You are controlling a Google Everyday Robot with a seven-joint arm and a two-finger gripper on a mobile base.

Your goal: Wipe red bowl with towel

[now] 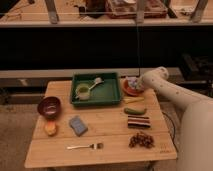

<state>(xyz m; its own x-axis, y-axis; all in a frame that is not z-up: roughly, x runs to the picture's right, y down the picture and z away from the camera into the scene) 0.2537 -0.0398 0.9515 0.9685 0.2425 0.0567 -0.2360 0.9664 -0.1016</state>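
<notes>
In the camera view, your gripper [135, 84] is at the far right of the table [107, 142], over an orange dish [131, 90]. The red bowl [49, 106] lies well apart, at the left edge, so you must go left. The blue towel [78, 125] lies between, just beside the bowl.

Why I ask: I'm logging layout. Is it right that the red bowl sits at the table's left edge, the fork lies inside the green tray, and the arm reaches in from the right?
Not quite. The camera view shows the fork on the bare table near its front edge, outside the green tray. The red bowl is at the left, and the arm's gripper is at the right, beside the tray.
</notes>
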